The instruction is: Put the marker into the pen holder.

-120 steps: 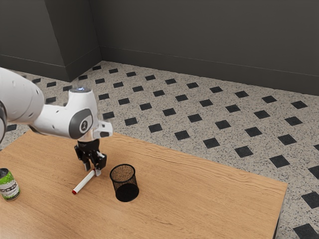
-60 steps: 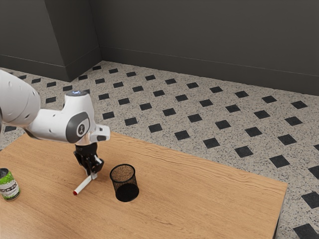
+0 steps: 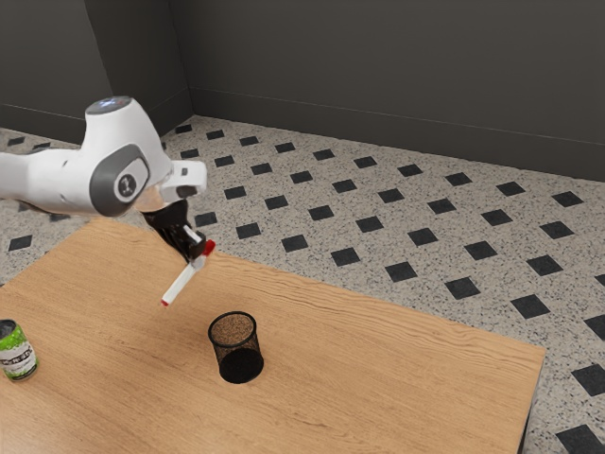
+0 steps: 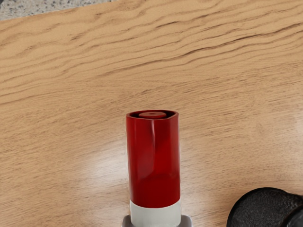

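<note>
In the exterior view, the jaws are closed on the marker (image 3: 180, 286), one on each side of it, and hold it tilted above the bench (image 3: 397, 388), its red cap (image 3: 210, 248) at the upper end. The black mesh pen holder (image 3: 238, 363) stands upright on the bench, apart from the marker. A green and white can (image 3: 17, 354) stands near the exterior view's left edge.

In the wrist view, the jaws' tips flank the marker's white barrel (image 4: 155, 215), just below the cap. Part of the pen holder shows off to one side of the marker, over the wood grain.

Air gap between raised marker (image 3: 181, 283) and upright pen holder (image 3: 240, 365); can (image 3: 17, 354) well apart.
</note>
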Controlling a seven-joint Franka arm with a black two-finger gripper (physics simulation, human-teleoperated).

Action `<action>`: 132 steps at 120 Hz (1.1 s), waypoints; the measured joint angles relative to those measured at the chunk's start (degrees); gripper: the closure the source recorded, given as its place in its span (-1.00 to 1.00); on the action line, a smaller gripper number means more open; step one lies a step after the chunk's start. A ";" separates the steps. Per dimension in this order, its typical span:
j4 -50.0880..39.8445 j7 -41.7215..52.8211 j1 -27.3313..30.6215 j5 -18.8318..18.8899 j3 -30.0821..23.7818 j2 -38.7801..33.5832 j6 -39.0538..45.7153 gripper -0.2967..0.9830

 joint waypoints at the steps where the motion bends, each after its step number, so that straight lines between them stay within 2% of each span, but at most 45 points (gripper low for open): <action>1: 0.00 -0.06 -0.16 0.04 -0.02 -0.40 0.00 0.67; 21: -0.79 -1.65 -5.90 0.52 -0.45 -5.42 0.06 0.69; 47: -4.49 -4.63 -10.70 0.41 -0.71 -8.09 1.31 0.69; 76: -6.94 -7.63 -12.65 0.25 -0.80 -7.38 5.19 0.69; 107: -10.49 -8.82 -12.74 -0.12 -0.85 -6.76 17.38 0.69; 132: -10.56 -8.04 -12.57 0.08 -0.79 -6.08 22.18 0.69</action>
